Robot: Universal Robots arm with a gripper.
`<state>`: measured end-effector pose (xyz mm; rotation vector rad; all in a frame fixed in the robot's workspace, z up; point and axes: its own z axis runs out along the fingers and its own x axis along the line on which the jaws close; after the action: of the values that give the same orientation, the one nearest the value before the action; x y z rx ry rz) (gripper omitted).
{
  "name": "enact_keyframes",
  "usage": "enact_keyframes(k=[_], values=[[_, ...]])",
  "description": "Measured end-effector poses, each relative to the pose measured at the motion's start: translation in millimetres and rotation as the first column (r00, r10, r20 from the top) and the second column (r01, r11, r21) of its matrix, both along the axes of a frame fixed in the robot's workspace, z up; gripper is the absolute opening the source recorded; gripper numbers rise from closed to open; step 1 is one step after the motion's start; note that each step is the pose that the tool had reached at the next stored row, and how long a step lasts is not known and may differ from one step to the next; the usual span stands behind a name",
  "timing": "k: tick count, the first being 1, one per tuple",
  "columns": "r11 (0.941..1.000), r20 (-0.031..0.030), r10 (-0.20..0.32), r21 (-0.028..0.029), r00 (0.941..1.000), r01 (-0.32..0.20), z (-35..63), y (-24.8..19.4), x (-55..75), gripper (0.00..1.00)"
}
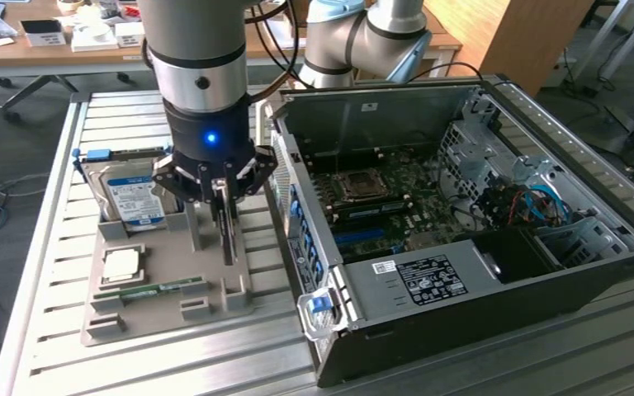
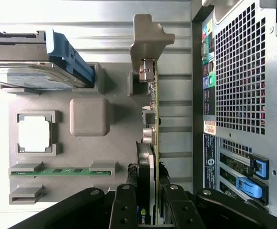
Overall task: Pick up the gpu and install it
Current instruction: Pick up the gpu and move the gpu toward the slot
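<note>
On the slatted metal surface [image 1: 53,363] closest to me lies a grey holder tray [image 1: 158,312]. At its near end a narrow green memory stick [image 1: 152,290] lies flat, and just behind that a square processor chip [image 1: 121,264] sits in its own pocket.

A little further in, the gripper [image 2: 149,191] hangs straight down over the tray. Its black fingers [image 2: 124,205] are closed in on the gpu [image 2: 150,143], one on each face at the fan end. As best I can judge they are clamped on the card, not just flanking it. The gpu hangs on edge from the fingers, raised out of its slot in the tray. Its silver bracket [image 2: 150,36] is at the end away from the fingers, clear of the grey support there, so it looks lifted already.

Beyond the gripper, a hard drive [image 1: 130,198] with a blue and white label leans in the tray's far corner.

To the exterior view's right, just beside the tray, the computer case [image 1: 581,272] lies open on its side. Its motherboard [image 1: 405,198] is exposed, and I see no card seated on it.

My judgement is that the grasp and the lift are made, while the carry over to the case and the seating are both left to do
</note>
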<state>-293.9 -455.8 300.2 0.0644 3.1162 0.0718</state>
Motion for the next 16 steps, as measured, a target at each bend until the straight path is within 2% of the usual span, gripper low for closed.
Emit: enact_keyframes(k=[16], values=[[1.0000, 0.0000, 0.000, 0.0003, 1.0000, 0.000, 12.5, 0.0, 0.0, 0.27]])
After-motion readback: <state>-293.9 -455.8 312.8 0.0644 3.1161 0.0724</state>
